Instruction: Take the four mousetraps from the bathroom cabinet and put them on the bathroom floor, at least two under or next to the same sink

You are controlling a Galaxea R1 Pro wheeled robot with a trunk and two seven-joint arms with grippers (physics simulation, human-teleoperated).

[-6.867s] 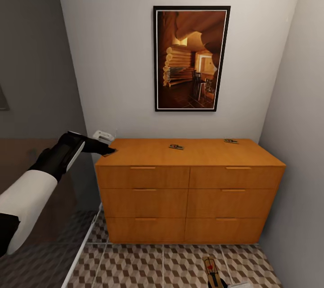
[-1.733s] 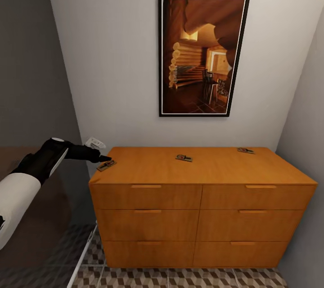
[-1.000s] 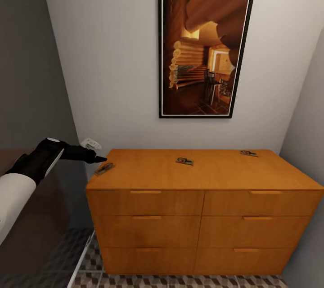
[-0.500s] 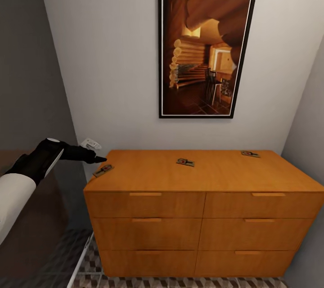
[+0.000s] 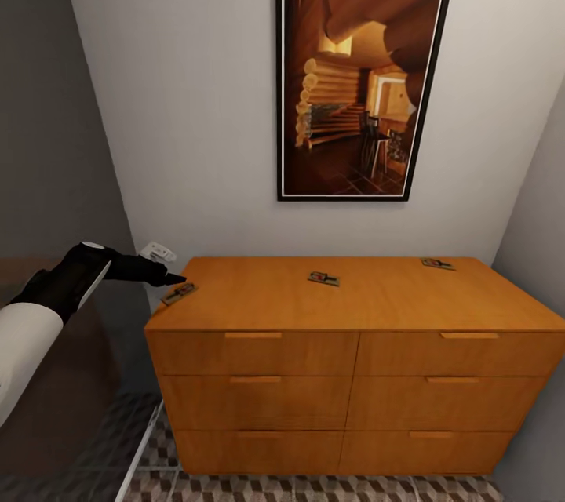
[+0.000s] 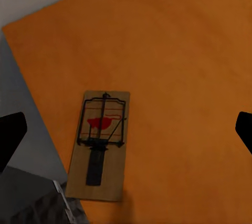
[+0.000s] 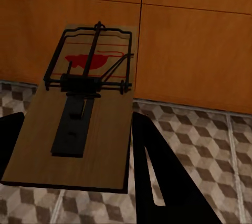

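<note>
The orange-brown cabinet (image 5: pixel 369 306) carries three mousetraps on its top: one at the left corner (image 5: pixel 179 293), one in the middle (image 5: pixel 323 278), one at the back right (image 5: pixel 436 263). My left gripper (image 5: pixel 169 279) hovers just above the corner trap. In the left wrist view that trap (image 6: pixel 100 142) lies between the wide-open fingers (image 6: pixel 10 137), one end over the cabinet's edge (image 6: pixel 184 51). My right gripper (image 7: pixel 76 129) is shut on a fourth mousetrap (image 7: pixel 79 119), held low before the drawer fronts (image 7: pixel 199 40) above the cube-patterned floor (image 7: pixel 210 145).
A framed picture (image 5: pixel 361 78) hangs on the white wall above the cabinet. A dark glass partition (image 5: pixel 63 133) stands close on the left, and there is a small white fitting (image 5: pixel 159 252) on my left gripper. The grey right wall (image 5: pixel 541 196) runs beside the cabinet.
The head camera has moved closer and tilted down, so the whole picture has shifted. The left gripper stays at the cabinet's left corner; the corner trap is still in the same spot.
</note>
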